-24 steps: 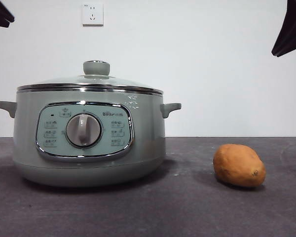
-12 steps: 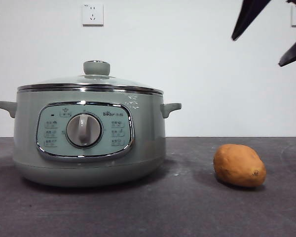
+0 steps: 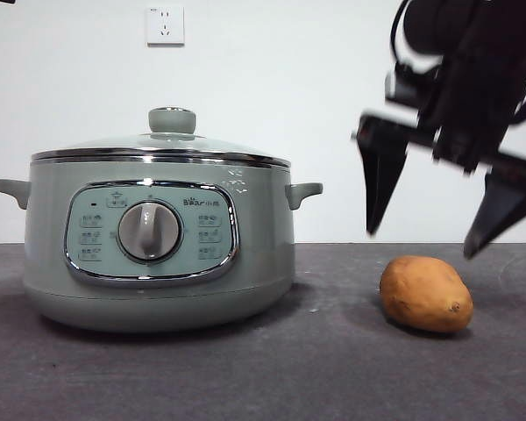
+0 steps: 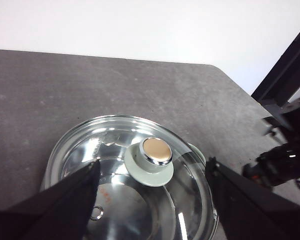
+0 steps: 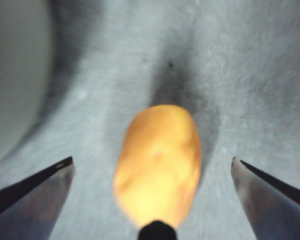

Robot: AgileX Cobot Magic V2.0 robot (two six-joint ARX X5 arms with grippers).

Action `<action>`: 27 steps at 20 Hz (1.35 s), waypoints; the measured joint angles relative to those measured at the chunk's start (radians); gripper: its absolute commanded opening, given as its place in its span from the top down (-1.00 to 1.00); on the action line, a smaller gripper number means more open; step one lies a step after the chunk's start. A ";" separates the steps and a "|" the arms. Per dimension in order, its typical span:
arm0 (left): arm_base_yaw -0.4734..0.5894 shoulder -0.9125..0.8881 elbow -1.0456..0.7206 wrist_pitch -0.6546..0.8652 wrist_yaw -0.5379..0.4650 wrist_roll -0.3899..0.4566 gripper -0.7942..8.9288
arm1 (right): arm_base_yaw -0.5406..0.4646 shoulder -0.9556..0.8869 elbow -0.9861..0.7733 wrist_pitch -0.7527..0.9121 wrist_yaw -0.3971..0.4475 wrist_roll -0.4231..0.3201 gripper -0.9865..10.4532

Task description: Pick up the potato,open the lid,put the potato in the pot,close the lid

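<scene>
Orange-brown, the potato (image 3: 425, 294) lies on the dark tabletop (image 3: 333, 368) right of the lidded pot (image 3: 158, 254), with the right gripper (image 3: 425, 215) spread wide just above it and the left gripper (image 4: 152, 172) open over the lid (image 4: 135, 175).

"Bear" on the pot's (image 3: 158, 246) panel (image 3: 149, 232)

The right gripper (image 3: 425, 246) is black, with two long flat jaws that narrow to sharp tips. Above them sits a bulky dark wrist block with one looped black cable (image 3: 399, 26).
</scene>
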 measured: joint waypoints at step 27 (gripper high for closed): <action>-0.372 0.369 0.126 0.125 -0.412 0.089 0.11 | 0.006 -0.137 0.000 -0.113 0.000 0.000 0.83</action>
